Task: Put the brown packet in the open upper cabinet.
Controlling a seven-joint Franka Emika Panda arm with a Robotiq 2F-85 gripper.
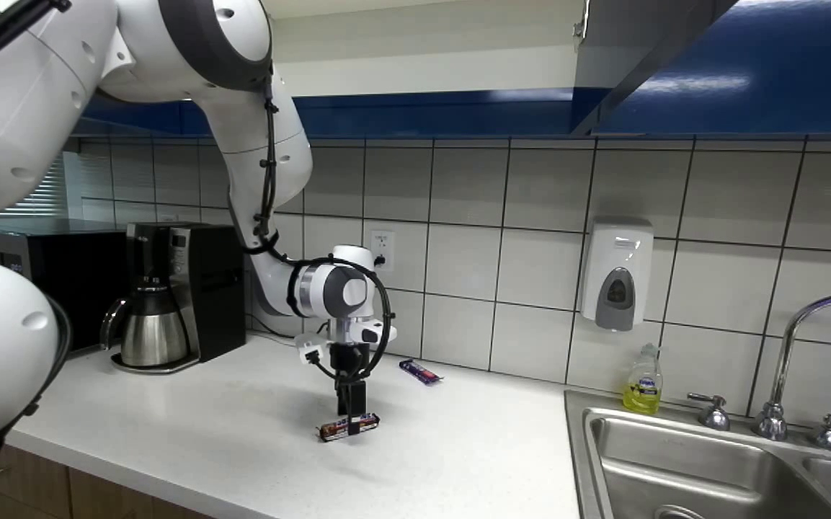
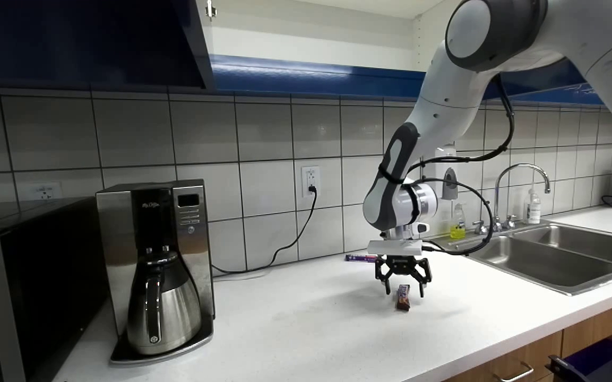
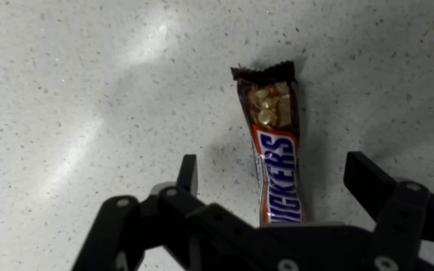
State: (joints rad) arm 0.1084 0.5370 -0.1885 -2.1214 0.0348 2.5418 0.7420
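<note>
The brown packet [image 1: 332, 431], a slim wrapped bar, lies flat on the white counter in both exterior views [image 2: 403, 303]. In the wrist view the packet [image 3: 277, 150] runs lengthwise between the fingers, its near end hidden by the gripper body. My gripper [image 2: 405, 292] points straight down over it, open, one finger on each side with a gap. In the wrist view the gripper [image 3: 271, 162] holds nothing. The open upper cabinet [image 1: 429, 68] is above the counter, with pale interior and blue lower edge; it also shows in an exterior view [image 2: 311, 34].
A small dark purplish item [image 1: 420, 371] lies behind the gripper near the tiled wall. A coffee maker [image 2: 195, 249] and a microwave [image 2: 45, 286] stand at one end, a sink [image 1: 575, 454] at the other. The cabinet's blue door [image 1: 739, 79] hangs open.
</note>
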